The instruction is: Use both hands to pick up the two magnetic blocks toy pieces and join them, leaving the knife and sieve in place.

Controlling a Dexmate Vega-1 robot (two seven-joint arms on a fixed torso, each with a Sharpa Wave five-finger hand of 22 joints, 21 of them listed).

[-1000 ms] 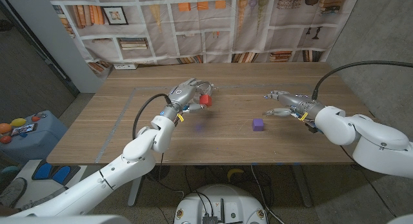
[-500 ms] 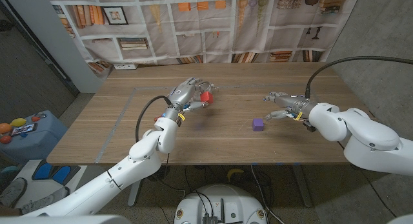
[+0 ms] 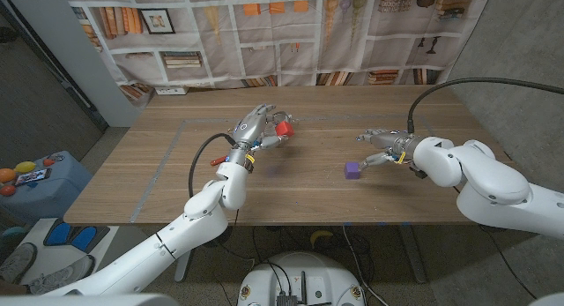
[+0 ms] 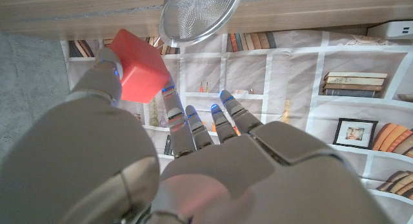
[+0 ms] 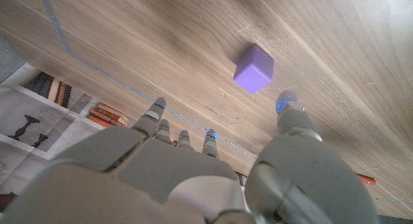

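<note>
Red block [image 3: 284,128]: pinched in my left hand [image 3: 257,130], raised off the table [image 3: 308,196] over its far left-centre part; the left wrist view shows the block [image 4: 138,73] between thumb and a fingertip, the other fingers [image 4: 193,124] spread.

Purple block [image 3: 352,170]: lying on the table right of centre, untouched; the right wrist view shows it [image 5: 253,68] on bare wood just beyond my fingertips.

Right hand [image 3: 384,145]: empty, fingers apart, hovering just beside the purple block on its far right side, not touching it.

Sieve [image 4: 200,14]: wire mesh bowl on the table beyond my left hand, seen in the left wrist view.
</note>
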